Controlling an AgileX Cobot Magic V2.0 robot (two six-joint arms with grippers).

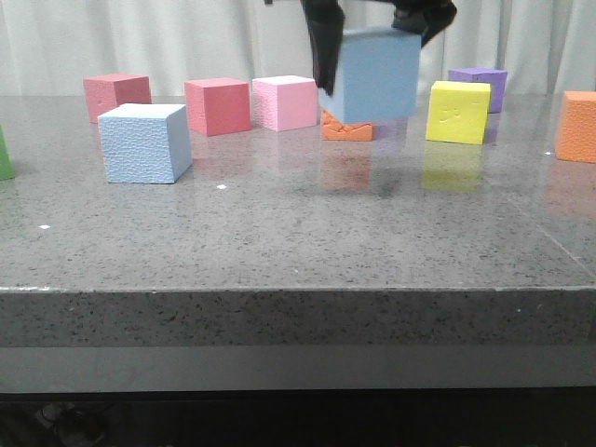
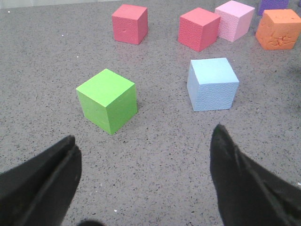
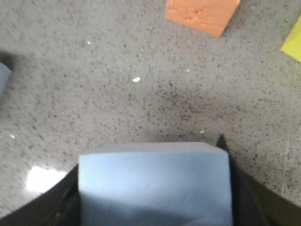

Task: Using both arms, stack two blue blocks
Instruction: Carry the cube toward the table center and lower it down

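Note:
My right gripper is shut on one pale blue block and holds it in the air above the middle of the table, its black fingers on both sides. In the right wrist view the block fills the space between the gripper's fingers. The other blue block rests on the table at the left. It also shows in the left wrist view, ahead of my left gripper, which is open, empty and above bare table. The left arm is out of the front view.
A green cube sits near the resting blue block. Two red cubes, a pink one, an orange one, a yellow one, a purple one and another orange one line the back.

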